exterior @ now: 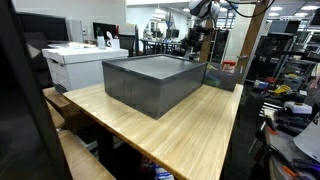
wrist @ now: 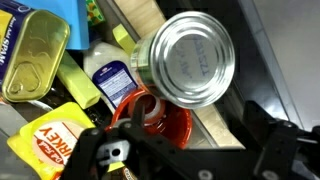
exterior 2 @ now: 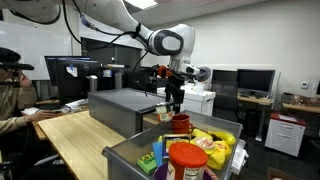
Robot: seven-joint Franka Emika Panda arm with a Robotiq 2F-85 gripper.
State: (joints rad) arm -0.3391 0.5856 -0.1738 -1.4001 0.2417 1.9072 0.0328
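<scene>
My gripper [exterior 2: 175, 103] hangs open over the far end of a grey bin [exterior 2: 122, 157] full of groceries. In the wrist view its dark fingers [wrist: 272, 148] frame the bottom of the picture, and nothing sits between them. Directly below is a red cup [wrist: 152, 116], also visible in an exterior view [exterior 2: 181, 123]. A silver can [wrist: 186, 60] stands close beside the cup, its lid facing the camera. A white bottle with a blue label [wrist: 108, 76], a gold flat tin [wrist: 35, 55] and a yellow packet [wrist: 45, 140] lie around them.
A large dark grey box [exterior: 152, 80] stands on the wooden table [exterior: 190, 135]. A red-lidded jar [exterior 2: 187, 160] and yellow packs [exterior 2: 216, 146] fill the bin's near end. A white cabinet [exterior: 82, 62] stands beside the table. A person [exterior 2: 10, 92] sits at the desk edge.
</scene>
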